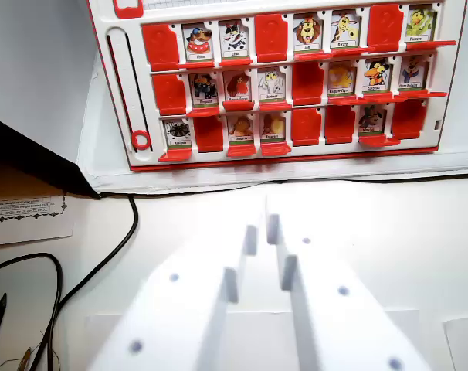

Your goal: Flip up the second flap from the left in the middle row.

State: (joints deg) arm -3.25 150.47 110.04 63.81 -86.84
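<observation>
Gripper: we see the white gripper (265, 220) low in the wrist view, its two fingers (218, 305) close and nearly parallel with only a thin gap between the tips; nothing is held, and we read it as closed.
Gripper position: it hangs above the pale surface (396, 224), well apart from the board and short of its lower edge.
Board: we see a white game board (110, 93) with red flaps in three rows, standing at the top of the view.
Target flap: the second flap from the left in the middle row (204, 90) shows a cartoon animal picture above a red lip; its neighbour on the wrist view's left (169, 93) shows plain red.
Middle row: we count further picture cards to the wrist view's right, with one plain red flap (307, 83) among them.
Cable: a black cable (110, 259) curves over the surface at the wrist view's left.
Paper: a printed sheet (25, 216) lies at the left edge.
</observation>
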